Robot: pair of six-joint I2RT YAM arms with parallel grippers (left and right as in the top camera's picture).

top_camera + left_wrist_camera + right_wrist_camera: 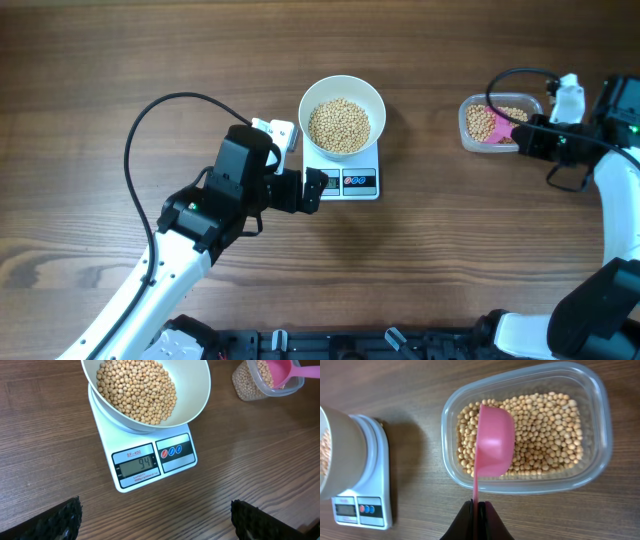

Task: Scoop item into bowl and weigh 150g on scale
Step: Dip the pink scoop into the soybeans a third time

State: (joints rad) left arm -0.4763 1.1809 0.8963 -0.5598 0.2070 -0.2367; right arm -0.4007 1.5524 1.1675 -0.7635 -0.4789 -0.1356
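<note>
White bowl [343, 112] of beans [338, 124] sits on the scale [150, 460], display about 94: short of target. Right claw [479, 510], at three o'clock, pinches a pink scoop [492, 442] over the tub [600, 425]; left claw [155, 515] gapes wide, empty.

The left pincer [318, 187] hung with its jaws spread wide, empty, its arm stretched out behind it. The right pincer [479, 508] was clamped tight, its forearm bent back behind it.

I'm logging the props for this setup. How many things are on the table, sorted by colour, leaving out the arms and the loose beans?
White: 2, the round white bowl and the white digital kitchen scale.
Clear: 1, the clear rectangular plastic tub.
Pink: 1, the pink plastic scoop.
Total: 4
</note>
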